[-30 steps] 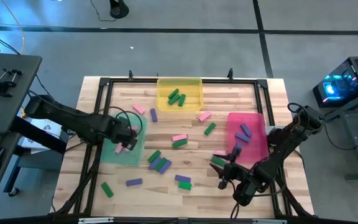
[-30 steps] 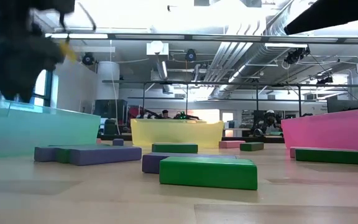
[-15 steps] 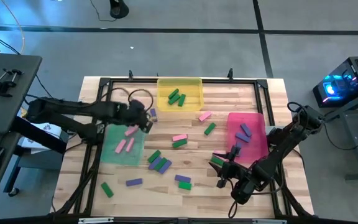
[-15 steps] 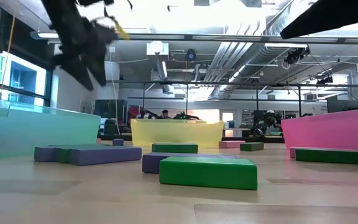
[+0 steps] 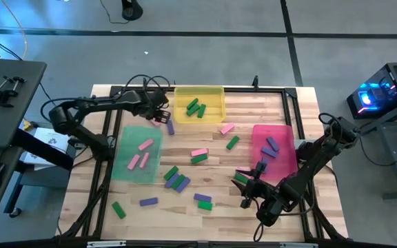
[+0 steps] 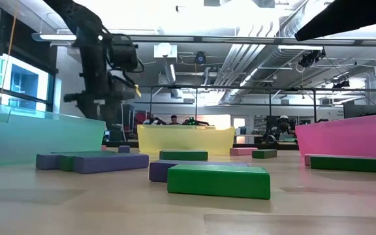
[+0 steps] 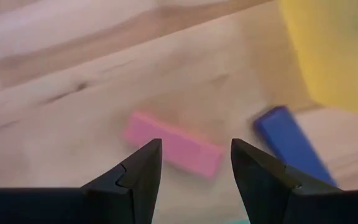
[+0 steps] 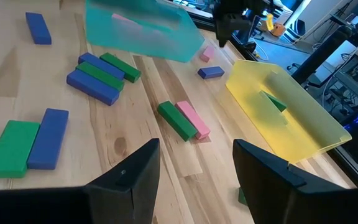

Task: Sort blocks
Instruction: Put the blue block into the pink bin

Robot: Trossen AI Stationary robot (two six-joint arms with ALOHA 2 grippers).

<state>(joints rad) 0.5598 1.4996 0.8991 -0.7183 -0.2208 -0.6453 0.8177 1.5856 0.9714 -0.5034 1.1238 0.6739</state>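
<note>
High view shows the wooden table, then the green tray holding three pink blocks. Left gripper hovers, fingers parted and empty, over a pink block near the yellow tray. Right gripper waits with fingers apart, empty.

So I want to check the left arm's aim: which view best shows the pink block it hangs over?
The left wrist view: the pink block lies flat on the wood between the open left gripper fingers. The high view shows it partly hidden under that gripper. The low view shows only the arm; the right wrist view shows the block too.
</note>
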